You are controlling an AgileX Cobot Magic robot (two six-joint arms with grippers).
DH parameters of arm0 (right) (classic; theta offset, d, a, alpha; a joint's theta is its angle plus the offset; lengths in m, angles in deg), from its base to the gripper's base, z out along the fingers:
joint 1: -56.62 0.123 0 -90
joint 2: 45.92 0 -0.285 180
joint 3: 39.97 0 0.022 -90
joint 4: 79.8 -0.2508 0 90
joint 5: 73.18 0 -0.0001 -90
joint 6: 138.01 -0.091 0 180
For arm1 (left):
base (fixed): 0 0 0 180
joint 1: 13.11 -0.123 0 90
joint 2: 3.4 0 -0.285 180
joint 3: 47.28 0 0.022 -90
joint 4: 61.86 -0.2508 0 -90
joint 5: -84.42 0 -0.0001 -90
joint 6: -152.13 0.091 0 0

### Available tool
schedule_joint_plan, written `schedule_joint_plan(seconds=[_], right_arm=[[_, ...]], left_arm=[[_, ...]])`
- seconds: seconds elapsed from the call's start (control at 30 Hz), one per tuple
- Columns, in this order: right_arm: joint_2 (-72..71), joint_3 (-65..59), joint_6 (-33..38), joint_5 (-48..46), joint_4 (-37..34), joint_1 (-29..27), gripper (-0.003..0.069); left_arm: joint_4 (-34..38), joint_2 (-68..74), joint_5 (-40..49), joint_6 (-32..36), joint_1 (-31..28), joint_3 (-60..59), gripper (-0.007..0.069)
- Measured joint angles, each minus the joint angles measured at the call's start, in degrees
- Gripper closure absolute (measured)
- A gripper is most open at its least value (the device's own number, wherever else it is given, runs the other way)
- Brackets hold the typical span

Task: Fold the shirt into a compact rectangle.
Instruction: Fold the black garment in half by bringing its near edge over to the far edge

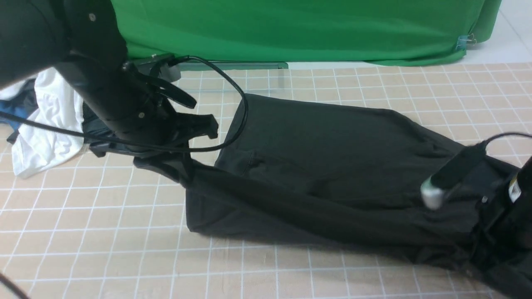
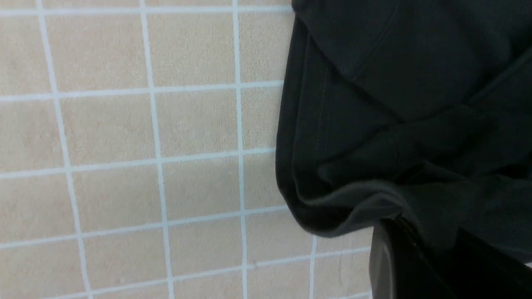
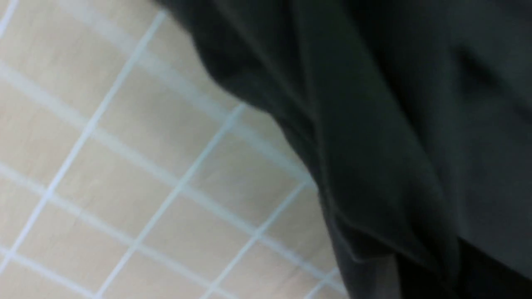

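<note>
The shirt (image 1: 324, 166) lies stretched on the gridded table (image 1: 104, 232), pinched by the closed left gripper (image 1: 183, 168) and the closed right gripper (image 1: 488, 243). A white garment (image 1: 50, 124) lies far left; a cable (image 1: 246, 110) loops over the shirt's corner.

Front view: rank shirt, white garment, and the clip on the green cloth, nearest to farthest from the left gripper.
1. shirt: its corner is pinched in the left gripper; the rest spreads to the right.
2. white garment: heaped just to the gripper's left.
3. clip: far back right, on the green cloth.
</note>
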Motion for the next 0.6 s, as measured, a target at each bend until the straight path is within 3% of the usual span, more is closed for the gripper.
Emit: schedule_joint_plan(seconds=[0.6], right_arm=[[17.9, 18.6, 3.3, 7.2, 0.5, -10.5, 0.0606]], left_arm=[[-1.6, 23.7, -7.2, 0.1, 0.0, 29.6, 0.0594]])
